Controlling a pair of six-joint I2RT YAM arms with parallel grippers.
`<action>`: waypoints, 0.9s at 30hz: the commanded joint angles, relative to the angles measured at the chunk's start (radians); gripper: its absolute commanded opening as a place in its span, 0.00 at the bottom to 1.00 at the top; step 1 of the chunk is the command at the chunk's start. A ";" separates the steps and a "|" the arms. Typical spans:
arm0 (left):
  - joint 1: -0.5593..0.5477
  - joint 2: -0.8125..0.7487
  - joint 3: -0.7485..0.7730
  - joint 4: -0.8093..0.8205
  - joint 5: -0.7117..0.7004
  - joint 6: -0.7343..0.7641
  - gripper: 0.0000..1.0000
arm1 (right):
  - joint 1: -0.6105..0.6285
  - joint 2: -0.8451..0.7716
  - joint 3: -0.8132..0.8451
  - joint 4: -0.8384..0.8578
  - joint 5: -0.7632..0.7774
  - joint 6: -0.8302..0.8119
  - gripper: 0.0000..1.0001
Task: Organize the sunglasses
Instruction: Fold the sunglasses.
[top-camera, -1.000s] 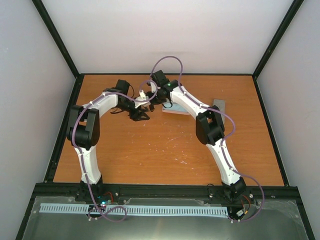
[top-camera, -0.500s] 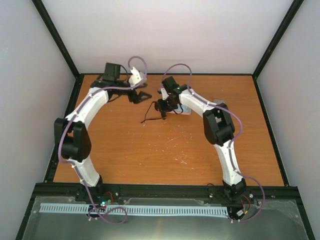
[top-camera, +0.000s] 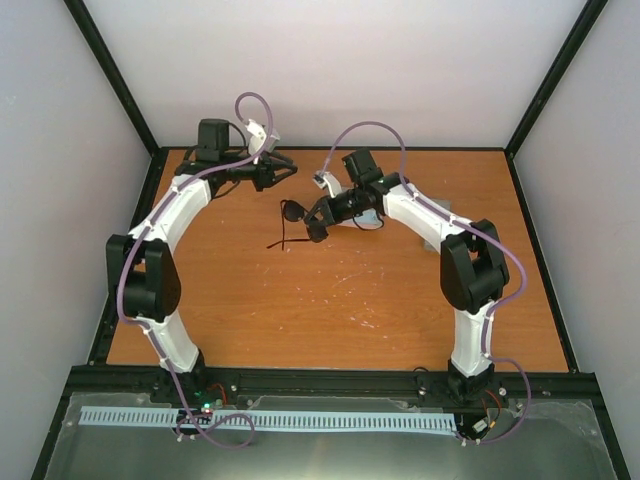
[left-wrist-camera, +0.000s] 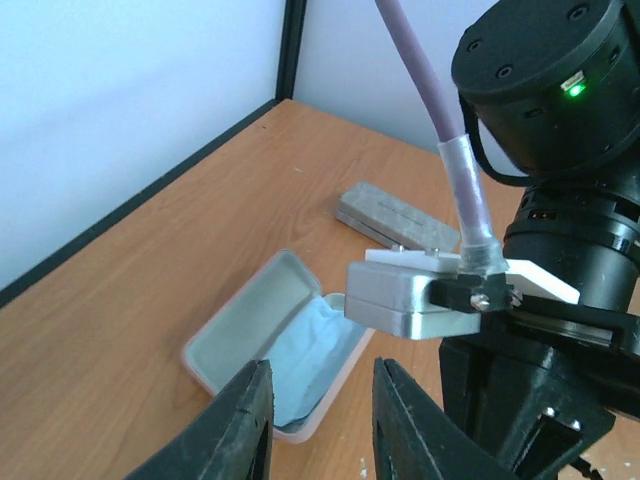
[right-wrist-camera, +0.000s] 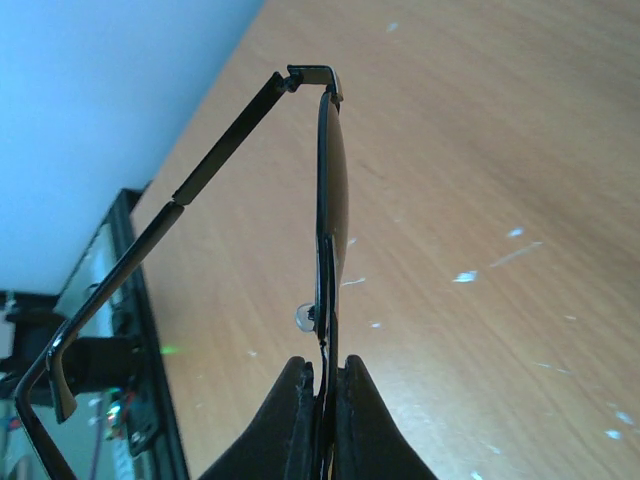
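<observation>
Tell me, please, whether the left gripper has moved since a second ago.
Yes. The left gripper has drawn back from mid-table toward the far edge of the table.

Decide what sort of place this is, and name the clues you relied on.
Probably a robotics lab test cell: two arms bolted to a wooden table, pale walls in black framing around it, and props: an open pink case and sunglasses pinched in the right gripper.
</observation>
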 joint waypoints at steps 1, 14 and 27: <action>-0.006 0.004 -0.003 0.070 0.078 -0.092 0.30 | 0.003 -0.034 -0.024 0.064 -0.173 0.000 0.03; -0.054 -0.052 -0.180 0.130 0.079 -0.125 0.29 | -0.029 -0.044 -0.022 0.401 -0.306 0.289 0.03; -0.049 -0.050 0.015 0.118 0.079 -0.166 0.31 | -0.094 0.003 -0.041 0.217 0.063 0.338 0.03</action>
